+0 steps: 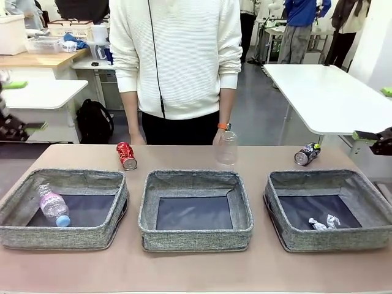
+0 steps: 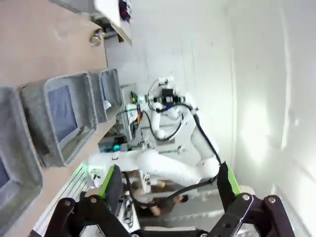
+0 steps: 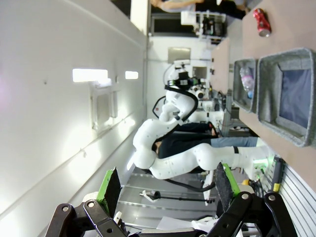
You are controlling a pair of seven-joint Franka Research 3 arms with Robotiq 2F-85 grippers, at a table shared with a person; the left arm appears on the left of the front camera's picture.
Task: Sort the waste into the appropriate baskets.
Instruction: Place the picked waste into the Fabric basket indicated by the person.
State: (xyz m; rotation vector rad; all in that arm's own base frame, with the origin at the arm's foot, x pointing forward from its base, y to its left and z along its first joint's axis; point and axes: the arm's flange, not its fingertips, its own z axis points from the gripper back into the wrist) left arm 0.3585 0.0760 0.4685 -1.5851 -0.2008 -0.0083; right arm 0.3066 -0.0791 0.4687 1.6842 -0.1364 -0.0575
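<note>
Crushed red metal can [image 1: 126,155], left of centre, seems light, slippery: grip its dented waist. Left pincer [image 2: 168,180], right pincer [image 3: 167,183] gape empty.

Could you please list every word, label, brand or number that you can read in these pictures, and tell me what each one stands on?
No text here can be read.
Clear plastic bottle with a blue cap, lying in the left grey woven-fabric basket: print on its pink label is too small to read.
Crushed red can: markings are blurred.
Dark blue-black can: pale markings, illegible.
</note>
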